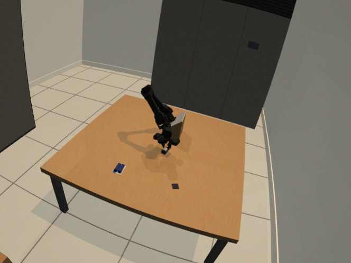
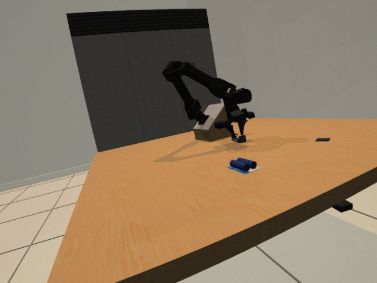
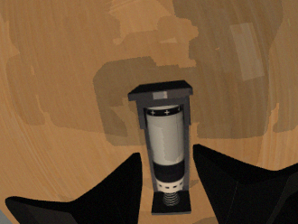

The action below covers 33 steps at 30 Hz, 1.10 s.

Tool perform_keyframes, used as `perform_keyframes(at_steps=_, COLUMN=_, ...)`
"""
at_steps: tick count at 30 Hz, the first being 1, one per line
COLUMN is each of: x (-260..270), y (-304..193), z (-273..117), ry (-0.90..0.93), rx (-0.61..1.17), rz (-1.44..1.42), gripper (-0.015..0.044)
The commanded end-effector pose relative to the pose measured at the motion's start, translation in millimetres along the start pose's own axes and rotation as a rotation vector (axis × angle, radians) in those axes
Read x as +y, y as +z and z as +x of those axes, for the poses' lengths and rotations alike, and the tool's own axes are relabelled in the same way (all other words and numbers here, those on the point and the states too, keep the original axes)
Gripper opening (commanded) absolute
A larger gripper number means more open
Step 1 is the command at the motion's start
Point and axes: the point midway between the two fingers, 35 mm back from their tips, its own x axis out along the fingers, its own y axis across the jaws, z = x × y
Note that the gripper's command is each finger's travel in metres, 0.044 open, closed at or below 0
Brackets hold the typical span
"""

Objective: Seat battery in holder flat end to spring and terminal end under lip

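Observation:
The white and black battery (image 3: 166, 140) (image 2: 237, 137) lies lengthwise in the dark holder (image 3: 172, 209) (image 1: 163, 152) (image 2: 242, 140). In the wrist view it looks straight between the side walls. Its plus-marked end is at the lip (image 3: 178, 90), and the terminal is hidden there. Its other end meets the coiled spring (image 3: 171, 199). Whether it lies fully flat is hard to tell from above. My gripper (image 3: 167, 154) (image 1: 166, 147) (image 2: 239, 136) is open around the holder, one finger on each side, with a visible gap between each fingertip and the battery.
Two blue cylinders (image 1: 119, 167) (image 2: 243, 164) lie on a blue and white card, toward the table's front left in the top view. A flat dark square (image 1: 175, 186) (image 2: 322, 139) lies near the front edge. A sloped block (image 1: 177, 127) (image 2: 210, 133) stands behind the gripper, by the arm's base.

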Motion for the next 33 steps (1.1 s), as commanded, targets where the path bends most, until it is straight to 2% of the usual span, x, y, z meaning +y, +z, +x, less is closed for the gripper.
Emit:
perform_keyframes(at_steps=1, x=0, y=0, z=-1, ry=0.0, rx=0.0, rz=0.0, gripper=0.0199)
perform_keyframes(at_steps=10, x=9, y=-1, z=-74, ry=0.01, rx=-0.004, rz=0.012, gripper=0.0435)
perform_keyframes(at_steps=33, x=10, y=-4, z=-76, ry=0.01, rx=-0.004, rz=0.012, gripper=0.044)
